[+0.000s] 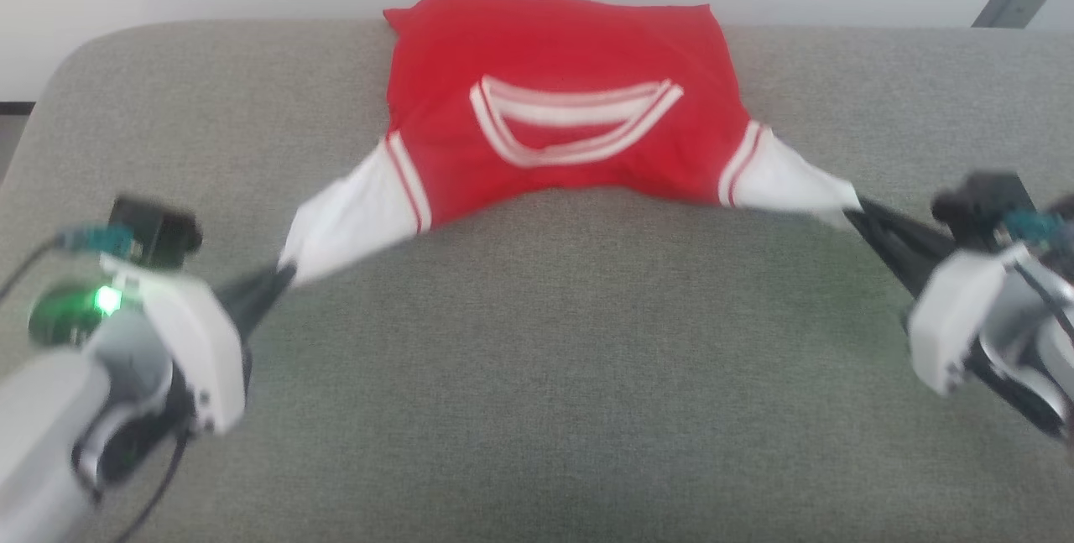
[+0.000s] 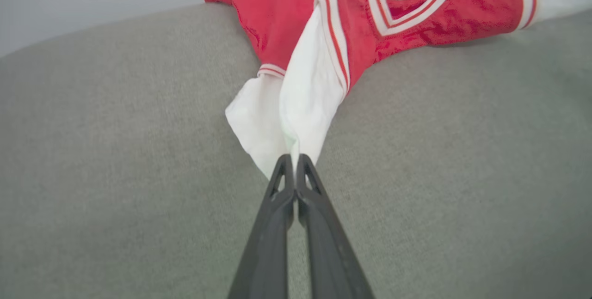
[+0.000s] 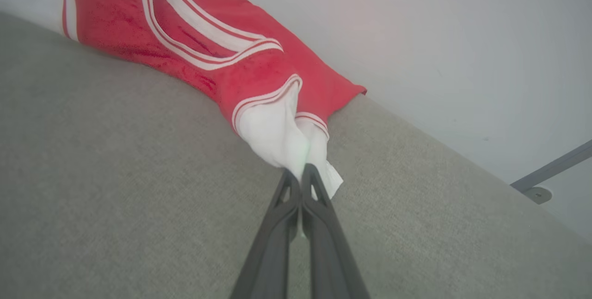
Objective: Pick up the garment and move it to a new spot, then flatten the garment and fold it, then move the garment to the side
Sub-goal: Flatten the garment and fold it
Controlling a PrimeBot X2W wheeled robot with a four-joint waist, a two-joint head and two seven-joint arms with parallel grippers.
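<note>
We are clamping our left hand (image 1: pixel 284 273) and right hand (image 1: pixel 852 211) on the white sleeves of the garment (image 1: pixel 554 48), stretching it across the far middle of the grey desk (image 1: pixel 537 375).

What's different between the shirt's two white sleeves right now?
The left sleeve spreads broad and reaches farther back; the right sleeve is stretched into a thin point, farther forward. Both are white with red stripes, pinched by the shut left gripper and right gripper.
</note>
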